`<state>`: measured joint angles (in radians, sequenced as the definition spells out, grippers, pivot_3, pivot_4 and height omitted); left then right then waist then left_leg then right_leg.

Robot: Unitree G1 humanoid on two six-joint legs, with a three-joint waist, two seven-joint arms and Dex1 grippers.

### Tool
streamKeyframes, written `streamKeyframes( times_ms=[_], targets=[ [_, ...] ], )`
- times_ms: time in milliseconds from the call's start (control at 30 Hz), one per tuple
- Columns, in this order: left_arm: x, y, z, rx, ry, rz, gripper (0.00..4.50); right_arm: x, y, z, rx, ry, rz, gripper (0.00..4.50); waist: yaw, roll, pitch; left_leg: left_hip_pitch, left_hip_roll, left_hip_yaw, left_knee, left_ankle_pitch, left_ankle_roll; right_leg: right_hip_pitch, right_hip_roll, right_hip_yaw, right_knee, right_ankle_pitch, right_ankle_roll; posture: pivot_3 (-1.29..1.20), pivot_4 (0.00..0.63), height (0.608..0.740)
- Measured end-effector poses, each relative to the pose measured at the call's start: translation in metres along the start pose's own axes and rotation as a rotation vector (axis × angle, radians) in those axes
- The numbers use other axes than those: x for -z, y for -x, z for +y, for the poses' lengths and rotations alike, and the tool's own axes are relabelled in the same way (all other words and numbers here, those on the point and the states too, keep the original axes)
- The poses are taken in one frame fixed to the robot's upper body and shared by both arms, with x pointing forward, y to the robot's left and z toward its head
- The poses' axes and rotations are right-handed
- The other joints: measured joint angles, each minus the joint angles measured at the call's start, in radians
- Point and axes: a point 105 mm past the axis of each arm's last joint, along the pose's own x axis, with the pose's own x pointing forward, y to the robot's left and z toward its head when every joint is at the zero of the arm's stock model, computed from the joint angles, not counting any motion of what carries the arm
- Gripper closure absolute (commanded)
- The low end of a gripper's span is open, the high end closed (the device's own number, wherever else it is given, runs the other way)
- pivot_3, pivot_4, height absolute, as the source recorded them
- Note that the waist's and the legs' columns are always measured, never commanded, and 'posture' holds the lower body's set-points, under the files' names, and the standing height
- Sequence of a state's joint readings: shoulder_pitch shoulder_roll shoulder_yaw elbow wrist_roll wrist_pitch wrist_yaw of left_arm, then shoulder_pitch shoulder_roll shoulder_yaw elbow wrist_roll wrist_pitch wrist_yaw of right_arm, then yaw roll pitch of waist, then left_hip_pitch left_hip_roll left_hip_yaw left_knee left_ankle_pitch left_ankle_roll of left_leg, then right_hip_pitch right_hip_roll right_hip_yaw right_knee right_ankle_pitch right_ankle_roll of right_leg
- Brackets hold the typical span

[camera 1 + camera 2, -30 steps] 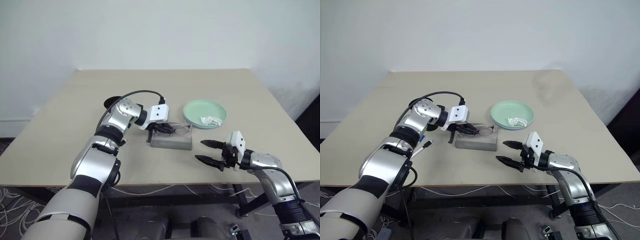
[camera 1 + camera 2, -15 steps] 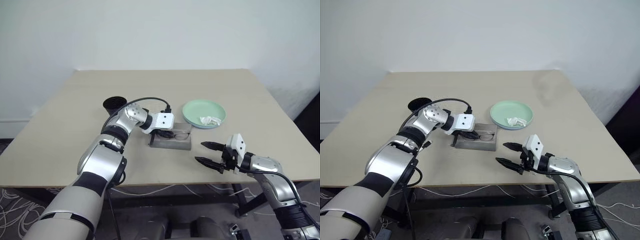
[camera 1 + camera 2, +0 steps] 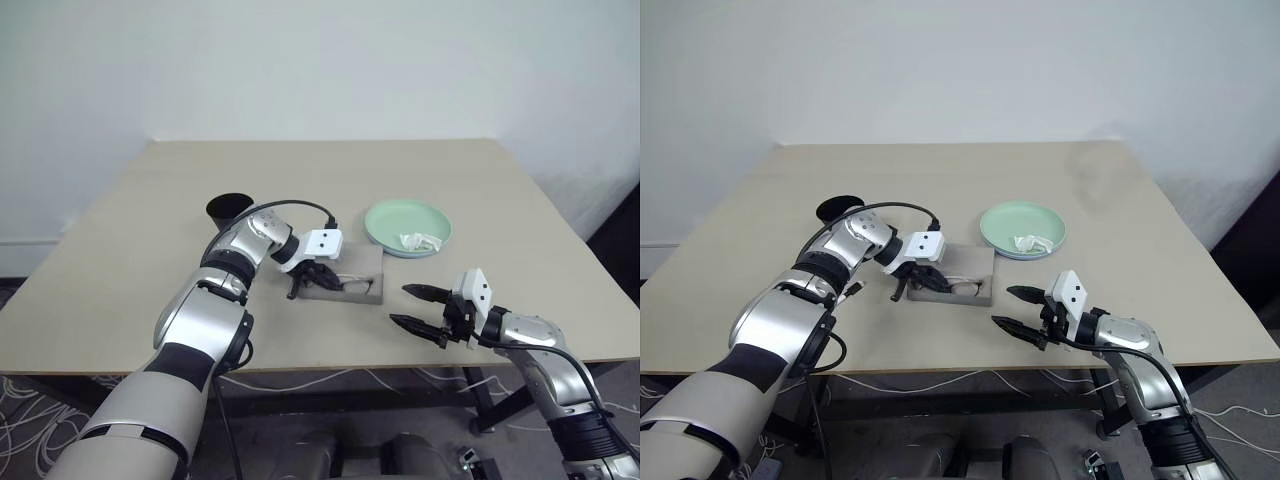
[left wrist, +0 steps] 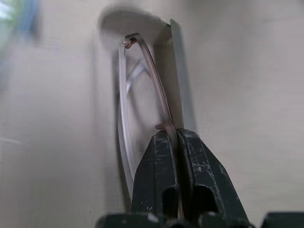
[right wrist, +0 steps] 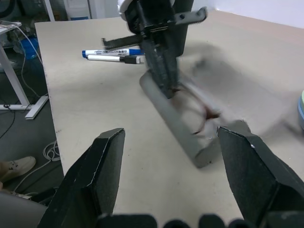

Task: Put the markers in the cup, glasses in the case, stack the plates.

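Observation:
My left gripper (image 3: 303,281) is shut on the frame of the glasses (image 4: 142,95) and holds them at the near left end of the grey case (image 3: 352,268). The lenses (image 3: 345,286) hang low over the case. My right gripper (image 3: 414,307) stands open near the table's front edge, right of the case, with nothing in it. Two markers (image 5: 111,55) lie side by side on the table beyond my left arm. The black cup (image 3: 230,210) stands upright to the left of the case. The plates (image 3: 395,218) sit stacked at the right, mint green on top.
A crumpled white tissue (image 3: 422,240) lies in the top plate. A black cable (image 3: 290,207) loops over my left wrist. The table's (image 3: 330,170) far half and left side are bare. A person's shoe (image 5: 14,167) shows on the floor beside the table.
My left gripper has sunk and rolled, bringing the glasses down from above the case to its near left end. The right gripper has kept still. The camera view has hardly changed.

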<state>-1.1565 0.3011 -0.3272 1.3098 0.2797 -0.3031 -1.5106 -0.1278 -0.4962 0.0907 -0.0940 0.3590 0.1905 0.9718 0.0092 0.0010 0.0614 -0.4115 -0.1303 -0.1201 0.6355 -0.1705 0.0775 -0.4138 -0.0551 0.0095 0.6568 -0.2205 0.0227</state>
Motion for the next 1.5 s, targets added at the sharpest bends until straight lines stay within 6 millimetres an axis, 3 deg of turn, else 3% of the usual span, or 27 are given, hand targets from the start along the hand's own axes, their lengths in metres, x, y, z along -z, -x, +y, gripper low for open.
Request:
streamKeyframes(
  times_ms=[333, 500, 1100, 1200, 1300, 1500],
  targets=[
    [0.002, 0.005, -0.007, 0.064, 0.024, -0.004, 4.48, 0.001, -0.001, 0.001, -0.004, -0.002, 0.001, 1.14, -0.003, 0.0, 0.0, 0.0, 0.0, 0.0, 0.0, 0.0, 0.0, 0.0, 0.0, 0.0, 0.0, 0.0, 0.0, 0.0, 0.0, 0.738],
    [0.001, 0.001, -0.002, 0.013, -0.007, -0.009, 2.89, 0.001, -0.001, 0.001, -0.006, -0.004, 0.0, 1.14, -0.002, 0.0, 0.0, 0.0, 0.0, 0.0, 0.001, 0.0, 0.0, 0.0, 0.0, 0.0, 0.0, 0.0, 0.0, 0.0, 0.0, 0.738],
    [-0.011, 0.001, 0.018, -0.176, -0.07, -0.066, 2.89, -0.001, -0.004, 0.001, -0.011, 0.001, -0.007, 1.14, 0.001, 0.0, 0.0, 0.0, 0.0, 0.0, 0.002, 0.0, 0.001, 0.001, 0.0, 0.0, 0.0, 0.0, 0.001, 0.0, 0.0, 0.738],
    [-0.016, 0.005, 0.03, -0.292, -0.075, -0.086, 3.4, -0.002, -0.004, 0.001, -0.013, 0.005, -0.009, 1.14, 0.002, 0.0, 0.0, 0.0, 0.0, 0.0, 0.003, 0.0, 0.001, 0.001, 0.0, 0.0, 0.0, 0.001, 0.001, 0.0, 0.0, 0.738],
    [-0.024, 0.017, 0.047, -0.431, -0.074, -0.103, 4.45, -0.003, -0.005, 0.001, -0.014, 0.005, -0.01, 1.14, 0.002, 0.0, 0.0, 0.0, 0.0, 0.0, 0.003, 0.0, 0.001, 0.001, 0.0, 0.0, 0.0, 0.001, 0.002, 0.0, 0.0, 0.738],
    [-0.023, 0.031, 0.068, -0.65, -0.063, -0.078, 4.48, -0.003, -0.006, 0.001, -0.013, 0.006, -0.01, 1.14, 0.002, 0.0, 0.0, 0.0, 0.0, 0.0, 0.003, 0.0, 0.001, 0.002, 0.0, 0.0, 0.0, 0.001, 0.002, 0.0, 0.0, 0.738]
  ],
)
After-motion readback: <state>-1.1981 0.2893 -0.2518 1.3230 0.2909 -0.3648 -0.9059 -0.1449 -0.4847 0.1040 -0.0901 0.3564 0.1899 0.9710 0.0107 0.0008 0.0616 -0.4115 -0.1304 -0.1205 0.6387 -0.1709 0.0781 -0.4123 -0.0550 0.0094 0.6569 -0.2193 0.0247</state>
